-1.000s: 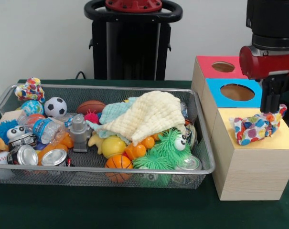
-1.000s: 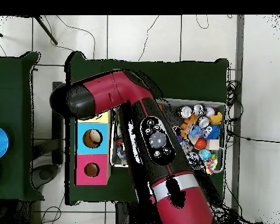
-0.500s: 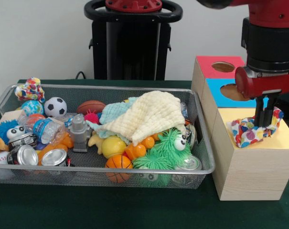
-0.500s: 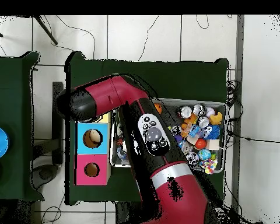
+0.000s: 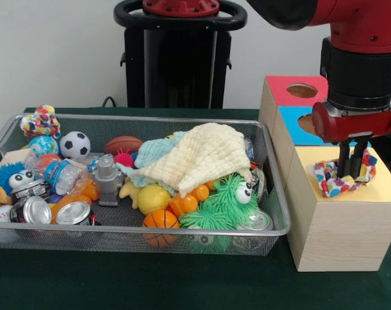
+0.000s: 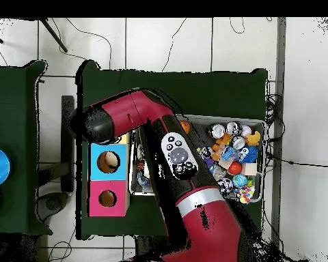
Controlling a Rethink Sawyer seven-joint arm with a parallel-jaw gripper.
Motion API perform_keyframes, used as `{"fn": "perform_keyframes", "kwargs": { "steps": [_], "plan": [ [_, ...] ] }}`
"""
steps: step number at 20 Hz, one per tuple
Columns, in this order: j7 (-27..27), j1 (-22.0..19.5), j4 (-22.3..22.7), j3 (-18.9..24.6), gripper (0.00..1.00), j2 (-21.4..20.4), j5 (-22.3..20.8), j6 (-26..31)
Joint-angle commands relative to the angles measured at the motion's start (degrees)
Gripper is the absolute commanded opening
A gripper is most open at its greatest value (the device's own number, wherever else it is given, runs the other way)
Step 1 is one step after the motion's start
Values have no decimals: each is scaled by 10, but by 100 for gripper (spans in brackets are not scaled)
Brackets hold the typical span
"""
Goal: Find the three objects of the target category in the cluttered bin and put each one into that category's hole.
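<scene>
No writing reads; the hand point(image 5: 350, 173) presses a spotted cloth point(image 5: 340, 178) on the yellow box top point(image 5: 382, 187).

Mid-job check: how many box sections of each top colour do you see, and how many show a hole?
Red top, hole visible: 1
Blue top, hole visible: 1
Yellow top, hole hidden under the spotted cloth and gripper: 1
Total: 3 sections, 2 holes showing.
</scene>
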Motion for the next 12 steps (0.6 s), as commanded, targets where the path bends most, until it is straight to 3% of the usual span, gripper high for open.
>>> {"fn": "perform_keyframes", "kwargs": {
  "steps": [1,12],
  "plan": [
    [-127,-20,6,17,0,58,-42,-19],
    [-103,-8,-16,-2,0,95,-40,2]
  ]
}}
